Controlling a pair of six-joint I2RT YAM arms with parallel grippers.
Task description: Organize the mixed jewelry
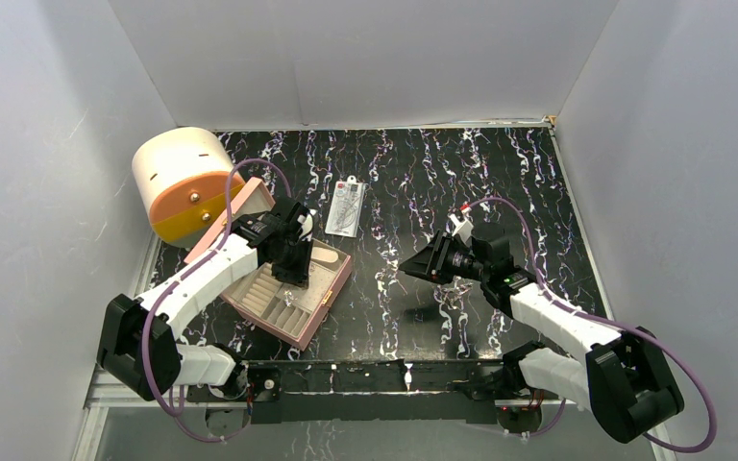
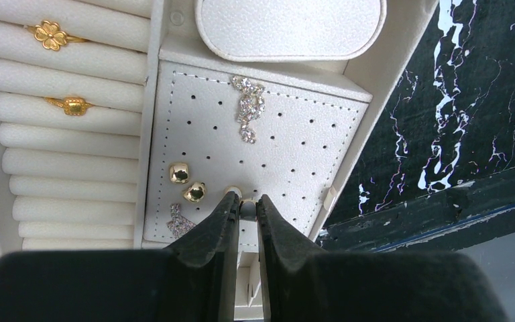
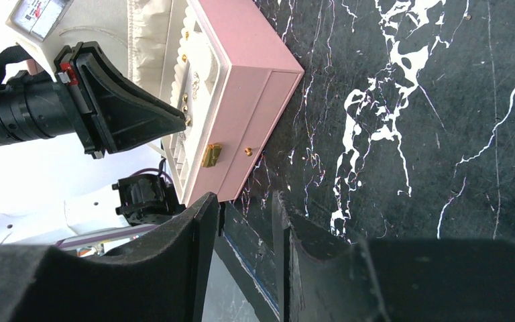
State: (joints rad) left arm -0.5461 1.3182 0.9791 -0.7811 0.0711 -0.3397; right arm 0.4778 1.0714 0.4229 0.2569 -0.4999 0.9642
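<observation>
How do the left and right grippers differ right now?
The left gripper is shut on a small stud; the right gripper is open and empty. The left is inside the pink box, over its perforated panel; the right hangs over the black table beside it. Both have black fingers.

Top view: bright, lit evenly from overhead. White walls (image 1: 48, 144) are nearly blown out; the dark marbled table (image 1: 538, 182) is well exposed. A soft shadow is cast on it just near of the right gripper (image 1: 411, 266).

Left wrist view: the box lining (image 2: 275, 134) is rendered crisp & bright, w/ glints on the gold studs (image 2: 186, 182). The left gripper (image 2: 247, 200) is black & soft-focused near the lens. The small grey piece (image 2: 247, 210) pinched at its tips is shaded, detail unresolved.

Right wrist view: background toward scene left is overexposed to white; the gripper's parted fingers are blurred & underexposed.
</observation>
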